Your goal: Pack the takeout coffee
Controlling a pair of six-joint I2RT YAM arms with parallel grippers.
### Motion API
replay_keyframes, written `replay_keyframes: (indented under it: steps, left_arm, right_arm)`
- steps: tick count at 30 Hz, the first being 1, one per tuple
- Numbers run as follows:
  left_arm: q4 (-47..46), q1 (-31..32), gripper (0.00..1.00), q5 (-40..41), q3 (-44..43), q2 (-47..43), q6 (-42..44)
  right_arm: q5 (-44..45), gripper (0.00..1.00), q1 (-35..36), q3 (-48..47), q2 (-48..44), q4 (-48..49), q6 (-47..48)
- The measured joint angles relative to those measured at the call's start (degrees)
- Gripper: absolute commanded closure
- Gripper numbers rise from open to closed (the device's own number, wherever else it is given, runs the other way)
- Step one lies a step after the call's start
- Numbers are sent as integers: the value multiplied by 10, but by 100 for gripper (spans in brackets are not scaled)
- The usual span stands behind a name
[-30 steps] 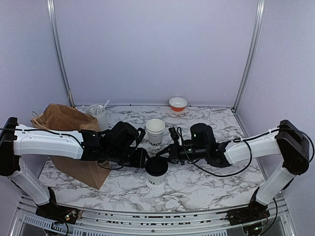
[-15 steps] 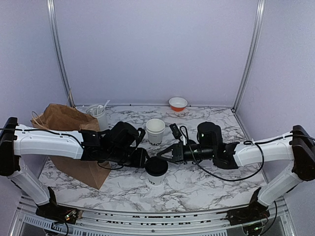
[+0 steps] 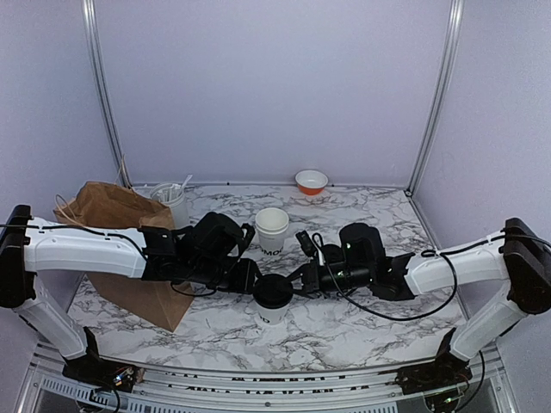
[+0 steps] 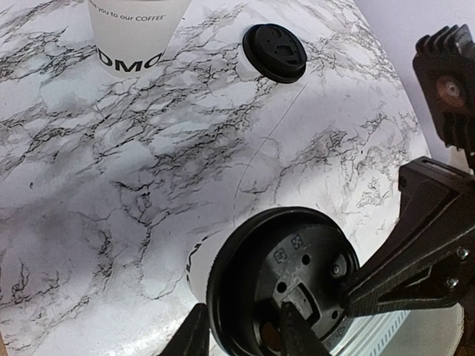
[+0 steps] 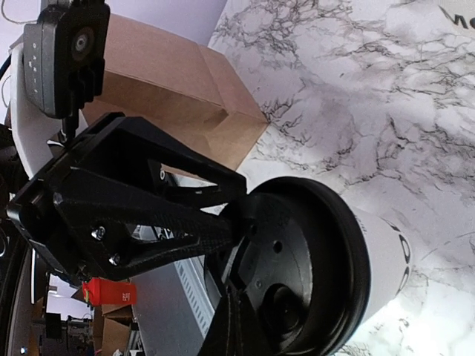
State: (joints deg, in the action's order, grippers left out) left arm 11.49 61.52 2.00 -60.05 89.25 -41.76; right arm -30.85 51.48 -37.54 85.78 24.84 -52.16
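A white takeout coffee cup (image 3: pixel 272 311) with a black lid (image 4: pixel 297 274) stands near the table's front middle. My left gripper (image 4: pixel 245 332) is shut on the lid's rim, with one finger outside the rim and the other on the lid's top. My right gripper (image 5: pixel 234 297) is shut and empty, its tips resting on the lid's top from the other side. In the top view the left gripper (image 3: pixel 250 277) and the right gripper (image 3: pixel 294 280) meet over this cup. A second, open cup (image 3: pixel 272 229) with dark lettering stands behind it. Another black lid (image 4: pixel 274 52) shows farther off on something white.
A brown paper bag (image 3: pixel 129 245) lies at the left, partly under my left arm. A grey-white canister of utensils (image 3: pixel 175 205) stands behind it. A small orange-and-white bowl (image 3: pixel 311 181) sits at the back wall. The table's front edge is just below the lidded cup.
My right arm has shifted a little at the same height, bringing its shut fingertips onto the lid. The left arm and both cups have not moved.
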Motion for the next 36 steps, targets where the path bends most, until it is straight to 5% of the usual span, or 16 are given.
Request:
replay_keyframes:
  steps: [11, 25, 36]
  left_arm:
    - [25, 0, 65, 2, -40, 1, 21]
    - [54, 0, 56, 71, -83, -73, 59]
    - [54, 0, 36, 131, -93, -169, 101]
  right_arm:
    - [134, 86, 2, -149, -80, -232, 116]
    - [323, 24, 60, -233, -82, -431, 229]
    - [412, 19, 129, -305, 9, -526, 242]
